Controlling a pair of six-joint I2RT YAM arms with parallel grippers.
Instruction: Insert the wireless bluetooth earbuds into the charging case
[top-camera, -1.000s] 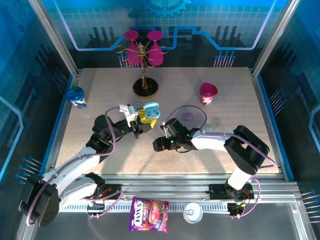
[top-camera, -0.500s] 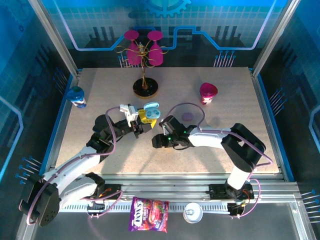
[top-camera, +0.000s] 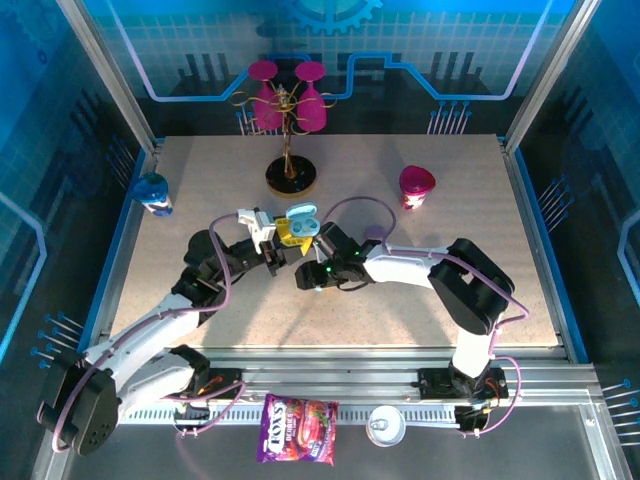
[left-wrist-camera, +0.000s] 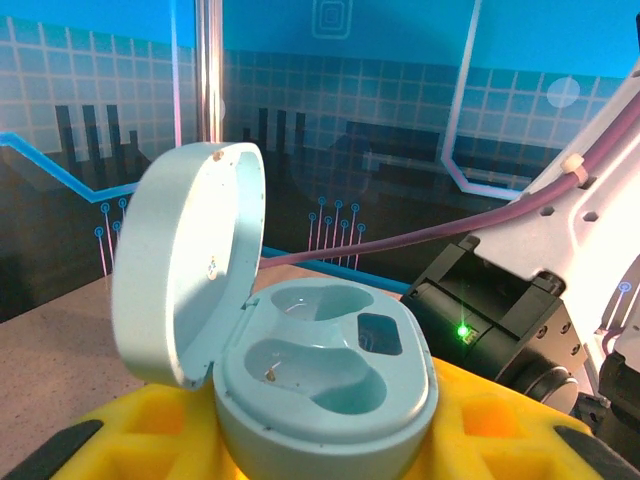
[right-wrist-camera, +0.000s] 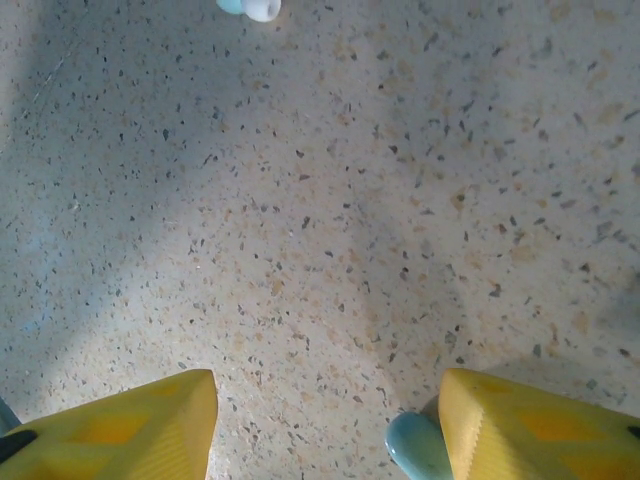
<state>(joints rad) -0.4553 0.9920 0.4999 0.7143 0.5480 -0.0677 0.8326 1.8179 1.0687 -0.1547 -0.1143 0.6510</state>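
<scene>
My left gripper (top-camera: 283, 243) is shut on the light blue charging case (left-wrist-camera: 325, 385), which sits between its yellow fingers (left-wrist-camera: 150, 425) with the lid (left-wrist-camera: 190, 265) swung open to the left. Both wells in the case are empty. My right gripper (top-camera: 305, 275) is low over the table just right of the case, its wrist (left-wrist-camera: 490, 320) close behind it. In the right wrist view its jaws (right-wrist-camera: 325, 400) stand wide apart over bare table. A light blue earbud (right-wrist-camera: 415, 447) lies against the inner side of the right finger (right-wrist-camera: 540, 425). Another whitish and blue earbud (right-wrist-camera: 250, 7) lies at the top edge.
A stand (top-camera: 290, 175) with pink glasses is at the back centre, a pink cup (top-camera: 416, 186) back right, a blue bottle (top-camera: 152, 192) at the left edge. A purple case (top-camera: 376, 233) lies behind the right arm. A candy bag (top-camera: 297, 428) and a can (top-camera: 385, 425) lie off the table's front.
My right arm has swung left, bringing its gripper closer to the held case, and its jaws have narrowed somewhat. The left arm and the case have stayed put.
</scene>
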